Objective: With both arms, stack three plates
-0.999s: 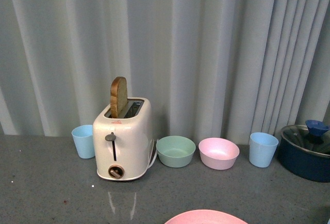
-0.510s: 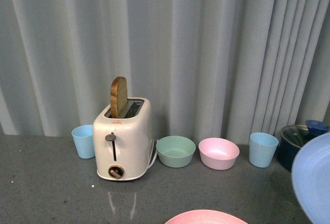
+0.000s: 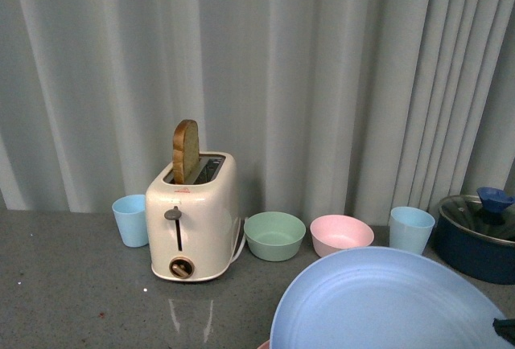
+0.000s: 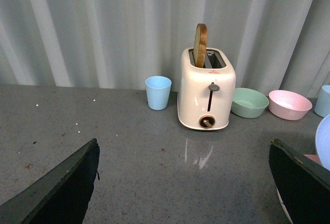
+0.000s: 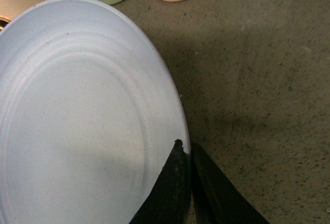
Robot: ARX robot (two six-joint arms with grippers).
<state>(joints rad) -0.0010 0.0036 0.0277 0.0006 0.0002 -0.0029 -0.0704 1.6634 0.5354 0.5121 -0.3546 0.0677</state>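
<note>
Blue plate (image 3: 386,301) blocked the near right.
Right gripper (image 5: 189,154) pinched its rim; left gripper (image 4: 183,182) was spread wide.

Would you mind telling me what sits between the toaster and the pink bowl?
A green bowl sits between the toaster and the pink bowl, seen in the front view.

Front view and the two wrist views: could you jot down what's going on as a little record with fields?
Held item: light blue plate, pinched at its rim by the right hand
Left hand: open, holding nothing
Pink plate: only a sliver shows beside the blue one
Toaster: bread slice standing in its slot
Beside toaster: green bowl, pink bowl
</note>
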